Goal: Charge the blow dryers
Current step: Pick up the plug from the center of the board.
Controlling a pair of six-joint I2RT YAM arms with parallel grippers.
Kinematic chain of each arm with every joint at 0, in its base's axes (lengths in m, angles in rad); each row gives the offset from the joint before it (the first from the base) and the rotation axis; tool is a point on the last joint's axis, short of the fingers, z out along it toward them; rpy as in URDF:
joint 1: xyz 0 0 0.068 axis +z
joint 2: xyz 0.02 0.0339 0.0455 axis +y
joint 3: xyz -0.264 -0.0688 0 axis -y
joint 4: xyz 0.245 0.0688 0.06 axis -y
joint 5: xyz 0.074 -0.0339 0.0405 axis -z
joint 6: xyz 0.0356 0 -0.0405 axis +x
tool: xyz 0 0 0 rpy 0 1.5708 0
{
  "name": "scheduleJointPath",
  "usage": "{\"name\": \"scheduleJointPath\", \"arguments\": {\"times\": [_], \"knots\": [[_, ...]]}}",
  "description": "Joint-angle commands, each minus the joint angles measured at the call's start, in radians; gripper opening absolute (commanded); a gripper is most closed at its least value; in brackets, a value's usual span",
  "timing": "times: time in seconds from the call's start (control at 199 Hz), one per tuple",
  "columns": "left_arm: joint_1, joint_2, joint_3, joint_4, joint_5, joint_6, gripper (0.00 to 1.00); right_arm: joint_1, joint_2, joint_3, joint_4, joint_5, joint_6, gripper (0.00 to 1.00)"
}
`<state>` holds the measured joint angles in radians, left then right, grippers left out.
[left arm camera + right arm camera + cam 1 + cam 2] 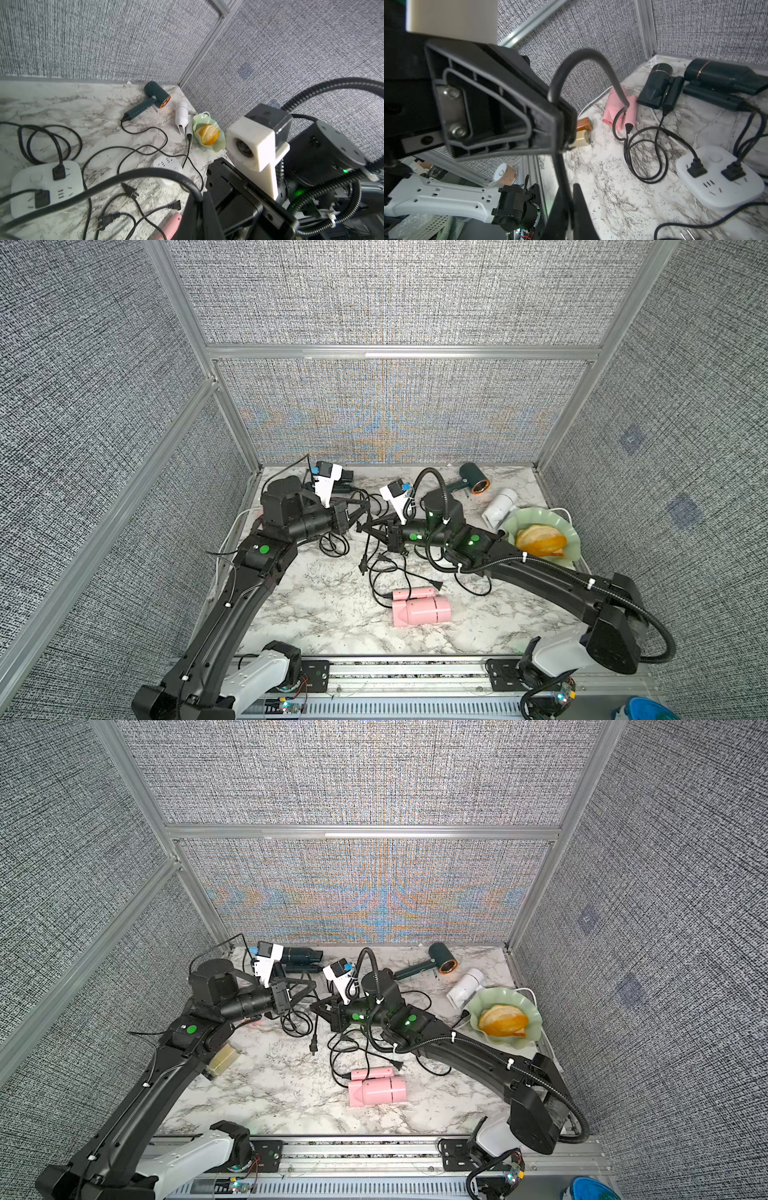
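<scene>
Plugging step judged underway: black cord [581,54] was pinched above bench [332,626] centre by left gripper [566,126] and right gripper [199,198], both clamped shut. Pink blow dryer [419,608] was seen near front edge. Next, cord likely has to be followed to its free end, then aimed at power strip [22,187].

Robot lab test cell: grey fabric panels [386,290] in aluminium framing [399,352], marble-patterned tabletop [332,626], metal base rail [407,672].
</scene>
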<state>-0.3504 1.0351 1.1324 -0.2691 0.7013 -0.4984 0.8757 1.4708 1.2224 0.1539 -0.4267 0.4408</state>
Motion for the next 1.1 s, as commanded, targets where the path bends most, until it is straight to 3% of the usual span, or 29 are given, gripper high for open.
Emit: {"name": "scheduleJointPath", "arguments": {"times": [0.0,0.191,0.492,0.612,0.903,1.094], "knots": [[0.003,-0.012,0.040,0.001,-0.016,0.050,0.05,0.001,-0.019,0.033,-0.037,-0.030,-0.001,0.06],[0.003,-0.003,0.100,-0.009,0.020,0.088,0.07,0.003,-0.041,0.056,-0.080,0.008,-0.013,0.05],[-0.005,-0.042,-0.055,0.064,0.051,0.060,0.10,0.005,-0.073,-0.041,-0.118,0.133,0.001,0.04],[-0.007,-0.059,-0.102,0.028,0.004,0.093,0.17,0.005,-0.096,-0.071,-0.143,0.194,0.003,0.04],[-0.007,-0.161,-0.226,0.056,-0.011,0.082,0.43,0.006,-0.086,-0.085,-0.140,0.152,0.018,0.04],[-0.007,-0.282,-0.306,0.004,-0.059,0.109,0.49,0.008,-0.054,-0.082,-0.141,0.188,0.041,0.04]]}}
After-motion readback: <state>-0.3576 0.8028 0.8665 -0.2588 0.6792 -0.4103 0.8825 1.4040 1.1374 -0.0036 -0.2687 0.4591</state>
